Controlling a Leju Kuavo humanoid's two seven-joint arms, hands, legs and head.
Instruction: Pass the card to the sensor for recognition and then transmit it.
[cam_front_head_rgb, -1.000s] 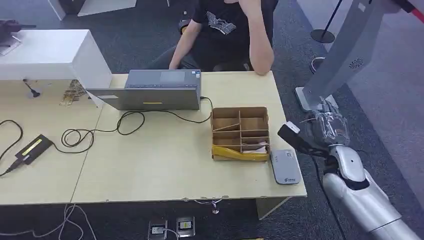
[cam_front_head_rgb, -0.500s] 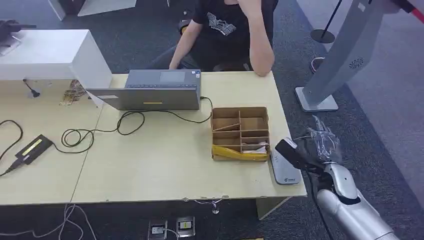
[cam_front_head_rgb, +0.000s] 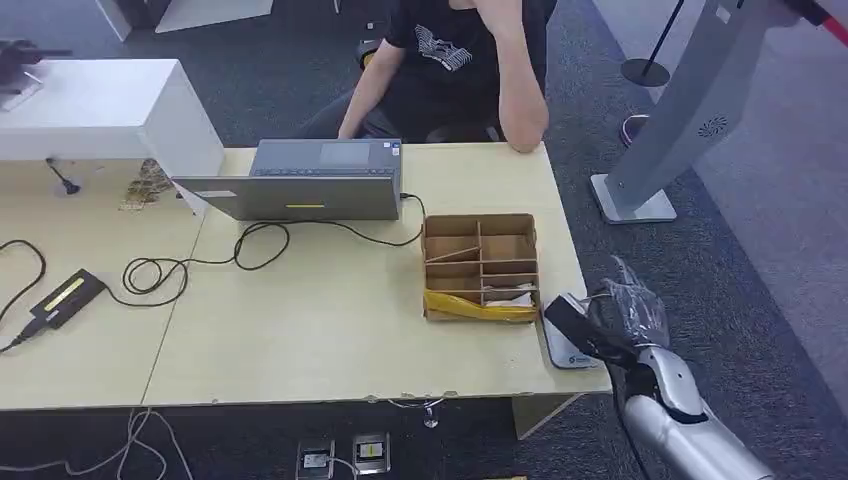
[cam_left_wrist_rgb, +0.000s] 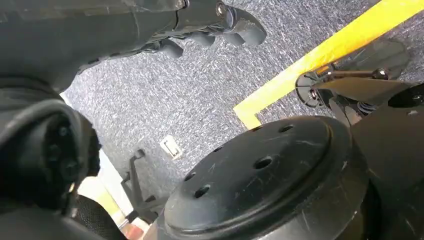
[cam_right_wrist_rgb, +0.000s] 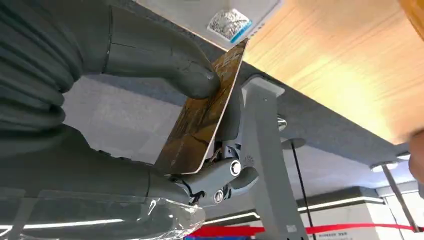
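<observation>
The right robot hand (cam_right_wrist_rgb: 165, 105) has the card (cam_right_wrist_rgb: 205, 110) pinched flat between its thumb and fingers (cam_right_wrist_rgb: 225, 175), just off the desk (cam_front_head_rgb: 330, 330) edge beside the grey card reader (cam_front_head_rgb: 562, 340). Looks thin, light, stiff and kinda slick, so grip on the faces seems best.

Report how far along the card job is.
Done: the right hand already holds the card, pinched under its thumb. In hand: it sits at the table's right corner, partly over the grey sensor. Left: recognition cannot be confirmed from these views, and the card is not yet passed on.
</observation>
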